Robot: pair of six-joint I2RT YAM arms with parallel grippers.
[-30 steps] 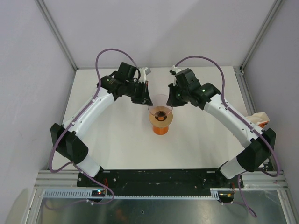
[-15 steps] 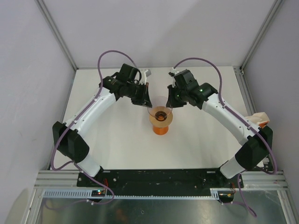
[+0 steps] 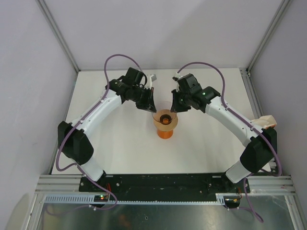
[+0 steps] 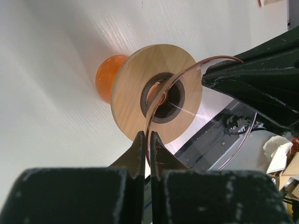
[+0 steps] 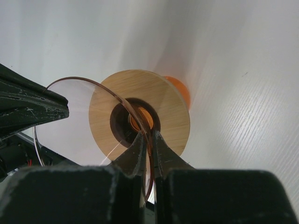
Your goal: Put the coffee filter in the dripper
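As both wrist views show, the left gripper (image 4: 148, 138) and the right gripper (image 5: 147, 138) are each pinched shut on the thin brownish rim of the coffee filter (image 5: 70, 123). The filter is a pale, see-through cone held at opposite sides of its mouth. Its widest span runs straight from one gripper to the other, left to right in the top view. From each pair of fingertips the rim curves away in an arc that ends at the opposing gripper. Where its apex points cannot be told.

Directly beyond both sets of fingertips stands the dripper (image 3: 165, 122), upright on the counter (image 3: 120, 143), axis vertical and mouth facing up toward the grippers. It shows a wood-coloured disc with a dark-ringed central hole and a rounded orange body below. The filter's rim crosses in front of that hole in each wrist view; contact between filter and dripper cannot be judged.

Compared with one second earlier, the grippers stand lower and nearer the dripper. The filter, then a faint see-through cone in the top view, still shows there only faintly. The dripper has not shifted.
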